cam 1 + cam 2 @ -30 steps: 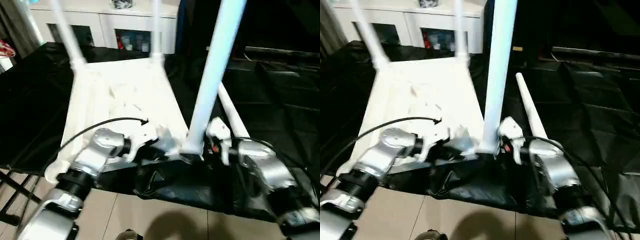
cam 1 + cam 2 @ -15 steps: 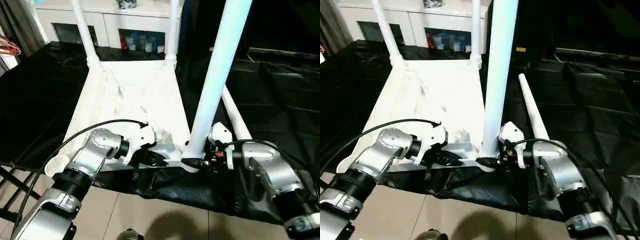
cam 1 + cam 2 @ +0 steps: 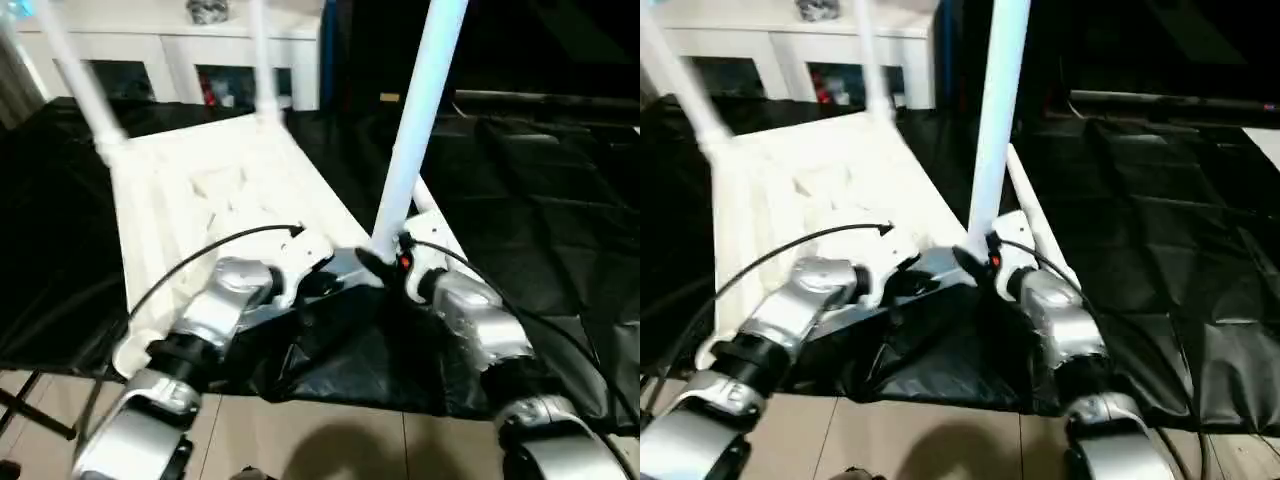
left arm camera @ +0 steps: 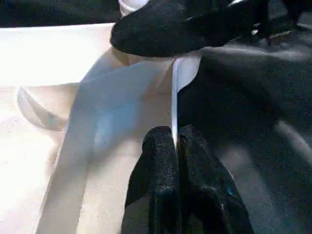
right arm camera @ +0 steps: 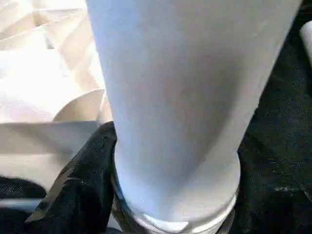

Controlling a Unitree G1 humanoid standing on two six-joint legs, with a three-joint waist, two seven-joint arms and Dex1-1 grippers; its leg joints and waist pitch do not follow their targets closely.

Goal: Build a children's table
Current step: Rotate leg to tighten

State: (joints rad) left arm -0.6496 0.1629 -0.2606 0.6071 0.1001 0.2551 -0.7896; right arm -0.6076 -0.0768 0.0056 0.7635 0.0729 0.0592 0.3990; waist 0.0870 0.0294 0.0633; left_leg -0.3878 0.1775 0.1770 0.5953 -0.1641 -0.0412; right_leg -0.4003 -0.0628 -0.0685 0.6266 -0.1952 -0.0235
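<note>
Children's table [image 3: 215, 185] upside down on bench [image 3: 560, 200] near its front edge. My left pincer [image 4: 176, 146] pinched shut on its raised rim [image 4: 174, 97]. My right pincer [image 3: 385, 262] clasps near-corner upright leg [image 3: 412, 110].

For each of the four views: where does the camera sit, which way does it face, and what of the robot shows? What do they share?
Left eye: on the head, facing forward and down at the upturned table top; both silver forearms show.
Right eye: beside it, same scene; left gripper and right gripper at the near rim.
Left wrist: along its own fingers, pinched on the rim.
Right wrist: right up against the leg; a black finger on each side of it.
Shared: the upright near leg and the rim.
</note>
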